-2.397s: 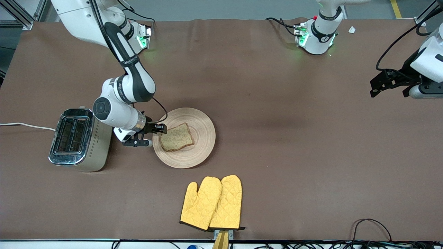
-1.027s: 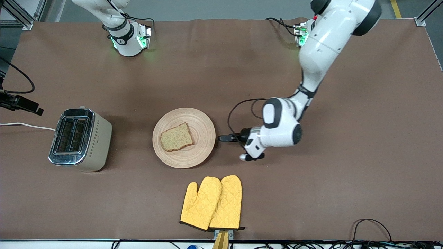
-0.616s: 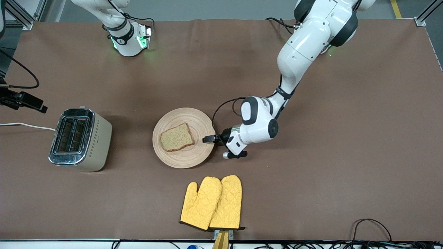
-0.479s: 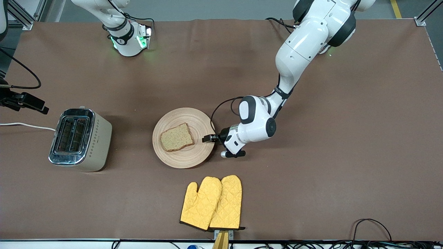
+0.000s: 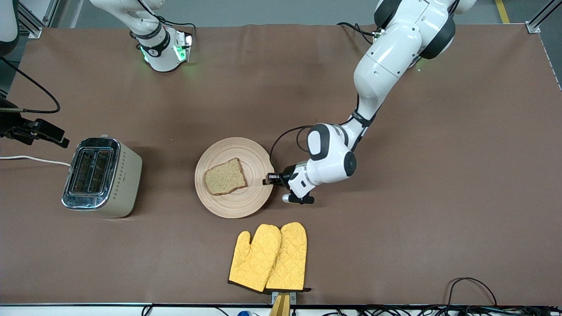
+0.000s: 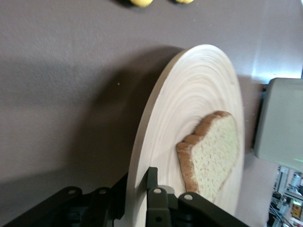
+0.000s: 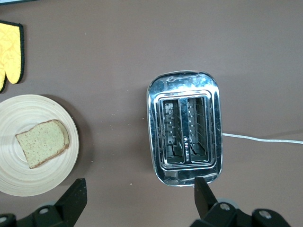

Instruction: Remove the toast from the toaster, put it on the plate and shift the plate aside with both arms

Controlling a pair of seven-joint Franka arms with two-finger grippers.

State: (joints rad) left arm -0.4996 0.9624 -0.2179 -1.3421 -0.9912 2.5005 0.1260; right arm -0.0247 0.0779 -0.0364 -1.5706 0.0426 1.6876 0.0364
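The round wooden plate lies mid-table with the toast flat on it. My left gripper is at the plate's rim on the left arm's side. In the left wrist view its two fingers clamp the rim of the plate, one above and one below, with the toast just past them. My right gripper hangs open and empty over the table's right-arm end by the toaster. In its wrist view it looks down on the plate and toast.
A steel two-slot toaster stands toward the right arm's end, its slots empty in the right wrist view. A pair of yellow oven mitts lies nearer the front camera than the plate. Cables run along the front edge.
My right arm let go of the toast and pulled back to the table's end. My left arm came in to the plate's rim and closed on it; the plate shifted slightly.
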